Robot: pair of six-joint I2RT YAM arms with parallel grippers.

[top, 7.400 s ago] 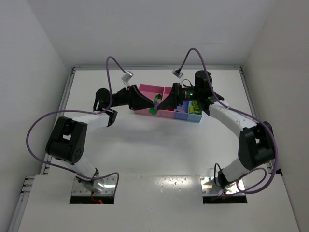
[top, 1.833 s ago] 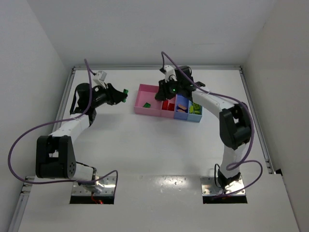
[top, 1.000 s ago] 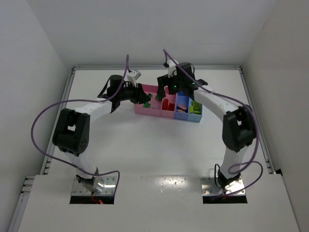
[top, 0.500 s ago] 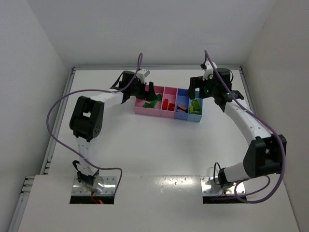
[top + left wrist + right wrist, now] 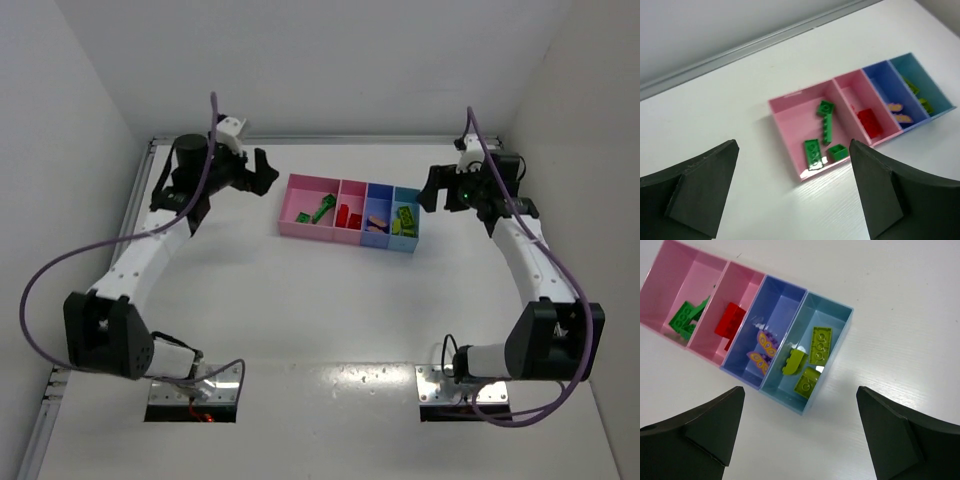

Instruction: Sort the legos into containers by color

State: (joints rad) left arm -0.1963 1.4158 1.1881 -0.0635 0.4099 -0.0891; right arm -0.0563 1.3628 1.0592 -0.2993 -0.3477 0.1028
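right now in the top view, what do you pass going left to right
left gripper, wide pink bin, narrow pink bin, dark blue bin, light blue bin, right gripper

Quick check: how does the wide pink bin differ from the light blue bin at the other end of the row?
The wide pink bin is clearly wider than the light blue bin. In the top view the pink bin sits at the left end of the row and the light blue bin at the right end. The pink bin holds only green bricks, the light blue bin only yellow-green bricks. Both are shallow, rectangular and joined in one row.
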